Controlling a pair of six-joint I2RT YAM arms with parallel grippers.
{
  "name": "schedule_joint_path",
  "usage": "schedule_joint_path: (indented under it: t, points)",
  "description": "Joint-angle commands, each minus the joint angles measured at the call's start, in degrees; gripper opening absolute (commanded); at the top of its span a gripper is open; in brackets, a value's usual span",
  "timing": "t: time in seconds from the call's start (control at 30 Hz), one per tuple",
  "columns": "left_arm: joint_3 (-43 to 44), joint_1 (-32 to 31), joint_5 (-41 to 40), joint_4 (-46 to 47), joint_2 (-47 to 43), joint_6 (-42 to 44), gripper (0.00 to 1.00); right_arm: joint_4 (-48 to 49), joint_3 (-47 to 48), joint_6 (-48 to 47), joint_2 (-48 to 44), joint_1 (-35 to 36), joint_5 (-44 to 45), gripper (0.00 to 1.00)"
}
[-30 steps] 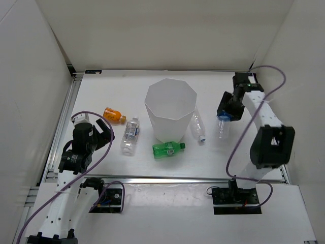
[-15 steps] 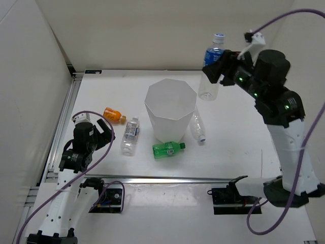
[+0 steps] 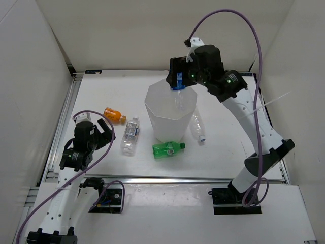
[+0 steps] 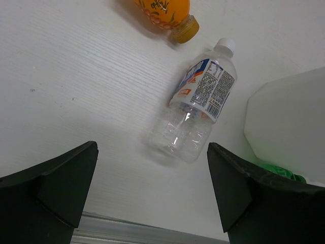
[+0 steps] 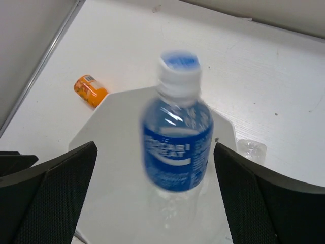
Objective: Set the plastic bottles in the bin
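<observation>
White grained tabletop (image 3: 231, 147) carries a faceted translucent bin (image 3: 170, 127).

There were five bottles. One was an orange bottle (image 3: 114, 115), one was a green bottle (image 3: 167, 148), and three were clear: a blue-label bottle (image 5: 177, 145), a white-label bottle (image 3: 131, 133) and a plain bottle (image 3: 197, 125). There was one white bin (image 3: 163, 127).

- blue-labelled bottle (image 5: 177, 147), centre of the scene: blurred white lettering on a blue label, reads "POCARI SWEAT".
- pale-labelled bottle (image 4: 195, 114), near left: blue-white label with barcode and fine print, too small to read.
- orange bottle (image 4: 162, 10), left, farther back: dark print, unreadable.
</observation>
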Motion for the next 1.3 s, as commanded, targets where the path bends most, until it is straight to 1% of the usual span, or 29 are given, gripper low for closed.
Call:
schedule_joint_path:
  t: [0.0, 0.03, 0.1, 0.13, 0.2, 0.23, 0.27, 0.3, 0.33, 0.37, 0.43, 0.5, 0.53, 0.63, 0.7, 0.93, 1.03, 1.27]
  points:
    - [-0.04, -0.25, -0.29, 0.88, -0.17, 0.41, 1.0, 3.39, -0.71, -0.59, -7.93, 1.2, 5.1, 1.0]
    - [-0.04, -0.25, -0.29, 0.88, -0.17, 0.41, 1.0, 3.91, -1.33, 0.01, -9.17, 1.2, 6.24, 1.0]
    - [-0.04, -0.25, -0.29, 0.88, -0.17, 0.41, 1.0, 4.7, -3.0, 1.06, -13.02, 1.2, 13.25, 1.0]
    - [-0.04, -0.25, -0.29, 0.88, -0.17, 0.41, 1.0, 4.7, -5.27, 1.95, -14.27, 0.33, 16.42, 1.0]
    - [-0.04, -0.25, -0.29, 0.88, -0.17, 0.41, 1.0, 4.7, -8.87, 5.71, -17.69, -3.18, 23.53, 1.0]
    - [-0.04, -0.25, 0.23, 0.88, -0.17, 0.41, 1.0, 4.7, -13.5, 6.86, -18.58, -5.2, 23.57, 1.0]
    - [-0.04, -0.25, 0.23, 0.88, -0.17, 0.41, 1.0, 4.18, -16.16, 7.66, -19.28, -9.83, 21.48, 1.0]
    - [-0.04, -0.25, 0.23, 0.88, -0.17, 0.41, 1.0, 4.18, -18.8, 9.06, -19.81, -12.23, 19.28, 1.0]
    - [-0.04, -0.25, 0.84, 1.4, -0.17, 0.41, 1.0, 3.57, -21.0, 9.77, -19.82, -16.17, 17.0, 1.0]
    - [-0.04, -0.25, 0.85, 1.41, -0.17, 0.41, 1.0, 2.34, -24.5, 10.47, -19.12, -17.77, 12.45, 1.0]
    - [-0.04, -0.25, 1.47, 1.41, -0.17, 1.02, 1.0, 2.33, -28.21, 12.05, -18.32, -20.59, 8.38, 1.0]
    - [-0.04, -0.25, 1.47, 1.41, -0.17, 1.03, 1.0, 4.52, -32.43, 12.59, -17.63, -24.1, 3.38, 1.0]
    - [-0.04, -0.25, 1.47, 1.41, 0.36, 1.03, 1.0, 5.4, -35.49, 12.59, -17.1, -26.12, -2.48, 1.0]
    - [-0.04, -0.25, 1.99, 1.41, -0.16, 1.03, 1.0, 6.46, -37.63, 11.55, -13.33, -28.42, -9.28, 1.0]
    - [-0.04, -0.25, 1.99, 1.94, -0.69, 1.55, 1.0, 6.46, -37.63, 10.92, -9.2, -28.42, -14.02, 1.0]
    - [-0.57, -0.25, 1.99, 1.94, -1.84, 1.55, 1.0, 9.45, -38.95, 8.02, -0.15, -28.95, -21.34, 1.0]
    - [-0.57, -0.25, 1.99, 2.46, -1.84, 1.55, 1.0, 9.45, -38.34, 7.4, 3.72, -28.42, -22.48, 1.0]
    - [-0.57, -0.25, 1.99, 2.46, -0.17, 1.55, 1.0, 10.51, -36.41, 7.4, 10.5, -25.96, -21.61, 1.0]
